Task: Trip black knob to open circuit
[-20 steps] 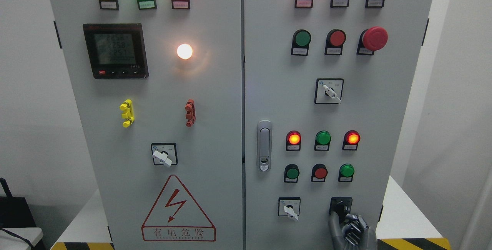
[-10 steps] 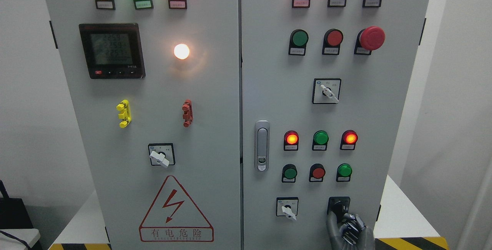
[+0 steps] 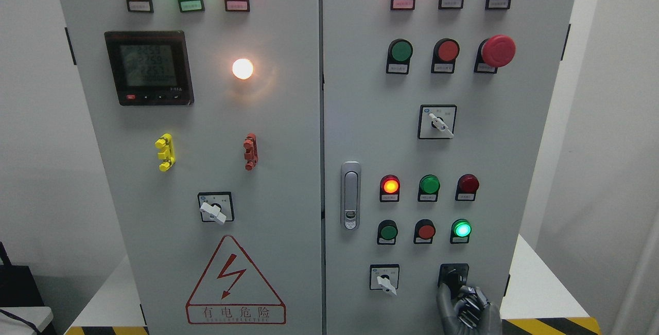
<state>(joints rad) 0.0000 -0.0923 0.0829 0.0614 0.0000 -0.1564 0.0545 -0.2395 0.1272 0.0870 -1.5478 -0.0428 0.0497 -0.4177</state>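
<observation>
At the lower right corner of the cabinet's right door (image 3: 370,119), the right hand (image 3: 466,306) reaches up from the bottom edge, its grey fingers (image 3: 447,296) curled around the black knob (image 3: 454,276) — the knob sits in a black square plate at the fingertips. Just above the hand a green button (image 3: 462,229) glows and, higher, a red lamp (image 3: 468,183) is dark — to the hand's left stands a white-handled selector switch (image 3: 385,279).

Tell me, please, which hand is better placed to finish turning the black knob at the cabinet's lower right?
The right hand: it rises from the bottom edge right of centre, fingers on the black knob. No left arm shows.
</observation>
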